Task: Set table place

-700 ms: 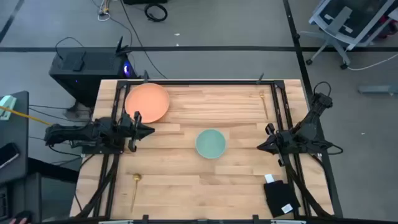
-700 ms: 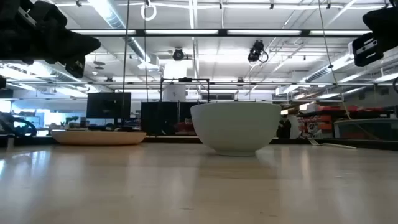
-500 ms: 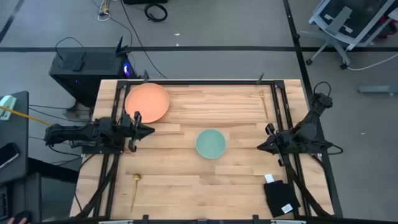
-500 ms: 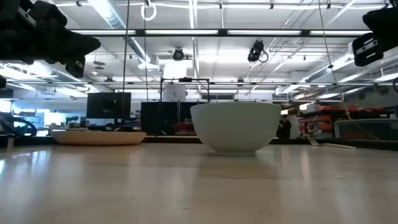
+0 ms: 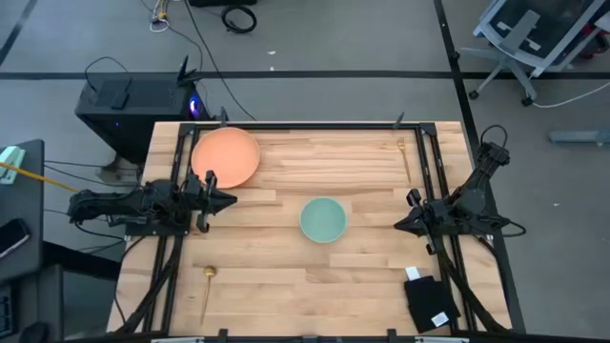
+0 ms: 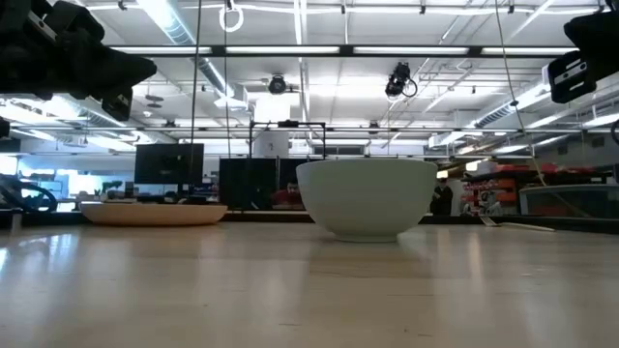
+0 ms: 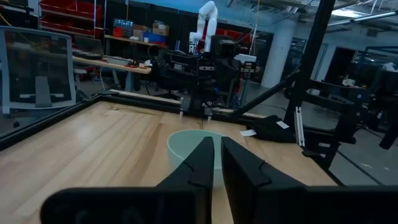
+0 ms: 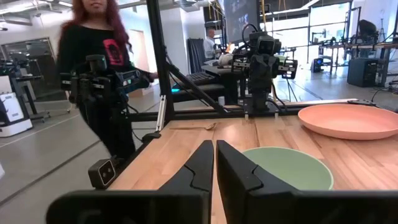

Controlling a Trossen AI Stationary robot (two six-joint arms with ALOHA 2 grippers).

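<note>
While both arms hover unmoved since a moment ago, nothing is yet set.
Left gripper [image 5: 227, 200] at frame left and right gripper [image 5: 400, 225] at right, fingers nearly closed, empty; round salmon-orange plate [image 5: 226, 157] upper left, pale teal bowl [image 5: 323, 220] centre; slim gold spoon [image 5: 206, 289] lower left, gold fork [image 5: 404, 158] upper right.

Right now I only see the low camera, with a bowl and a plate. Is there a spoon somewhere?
Observer: Yes. The high view shows a gold spoon lying near the table corner on the left arm's side.
Operator: Is a claw holding anything?
Observer: No. The left claw is shut and empty, close to the plate.
Operator: And the other one?
Observer: The right claw is shut and empty too, pointing toward the bowl.
</note>
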